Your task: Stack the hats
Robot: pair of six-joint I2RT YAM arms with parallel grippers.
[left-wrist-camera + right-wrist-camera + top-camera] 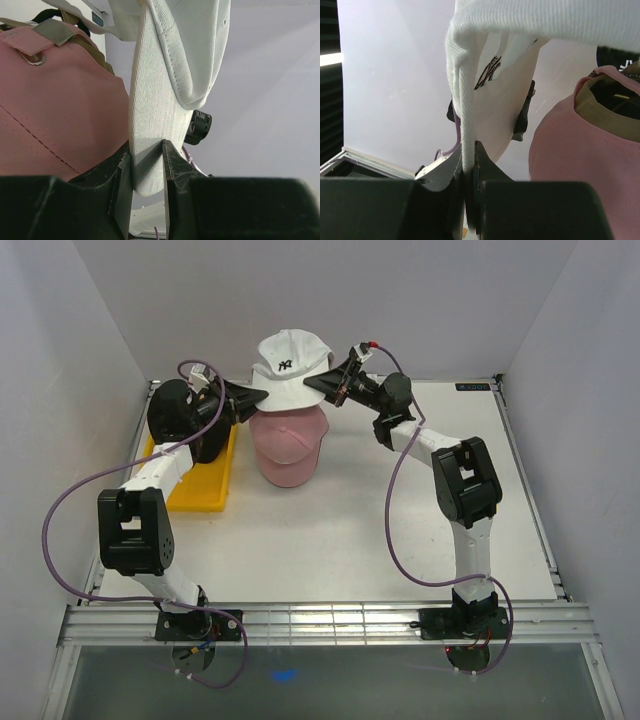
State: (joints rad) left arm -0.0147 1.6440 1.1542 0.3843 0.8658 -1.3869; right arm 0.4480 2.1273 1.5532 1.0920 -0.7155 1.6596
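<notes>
A white cap (290, 368) with a black logo hangs in the air above a pink cap (288, 447), held between both grippers. My left gripper (262, 397) is shut on the white cap's left edge; in the left wrist view the fabric (150, 125) sits pinched between the jaws, with the pink cap (55, 105) to the left. My right gripper (312, 386) is shut on the white cap's right edge; the right wrist view shows the white cap (485, 80) clamped and the pink cap (580, 165) at right with a tan band inside it.
A yellow tray (208, 480) lies at the left under my left arm. The white table (400, 530) is walled by pale panels at the back and sides. Purple cables loop off both arms.
</notes>
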